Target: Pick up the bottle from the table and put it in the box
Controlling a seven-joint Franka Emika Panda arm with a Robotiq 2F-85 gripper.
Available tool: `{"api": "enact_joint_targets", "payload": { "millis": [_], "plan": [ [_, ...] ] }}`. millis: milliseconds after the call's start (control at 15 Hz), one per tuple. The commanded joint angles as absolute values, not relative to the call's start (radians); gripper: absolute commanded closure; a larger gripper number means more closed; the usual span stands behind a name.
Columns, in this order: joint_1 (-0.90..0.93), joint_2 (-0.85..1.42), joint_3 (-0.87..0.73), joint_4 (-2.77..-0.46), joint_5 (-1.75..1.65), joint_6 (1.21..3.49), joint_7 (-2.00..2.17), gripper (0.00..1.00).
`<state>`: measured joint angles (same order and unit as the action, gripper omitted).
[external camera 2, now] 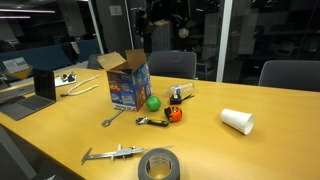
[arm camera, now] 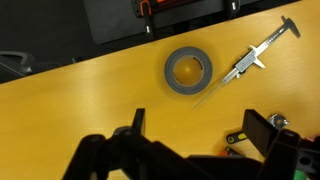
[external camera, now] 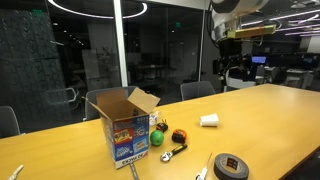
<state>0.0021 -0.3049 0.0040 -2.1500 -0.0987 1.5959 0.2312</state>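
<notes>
The box (external camera: 125,128), brown cardboard with blue printed sides and open flaps, stands on the light-wood table (external camera: 270,120) and shows in both exterior views (external camera 2: 128,85). The bottle (external camera 2: 180,92) is a small clear shape just past a green round thing (external camera 2: 153,102) beside the box. It looks pale and small in an exterior view (external camera: 160,125). My gripper (arm camera: 200,135) is open and empty, high above the table over the tape roll area. It is far from the bottle in both exterior views (external camera: 232,62) (external camera 2: 162,30).
A grey tape roll (arm camera: 188,70) and a caliper (arm camera: 260,52) lie under the wrist camera. A white paper cup (external camera 2: 237,121), an orange and black item (external camera 2: 174,114) and wrenches (external camera 2: 150,121) lie near the box. A laptop (external camera 2: 42,88) sits at the table's left edge.
</notes>
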Motion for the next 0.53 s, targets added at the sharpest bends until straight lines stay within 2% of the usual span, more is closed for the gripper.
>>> {"api": "enact_joint_targets", "payload": {
  "millis": [0, 467],
  "plan": [
    [-0.009, -0.315, 0.014, -2.159, -0.096, 1.597, 0.229, 0.00],
    [-0.009, -0.319, 0.014, -2.167, -0.096, 1.603, 0.230, 0.00]
  ]
}}
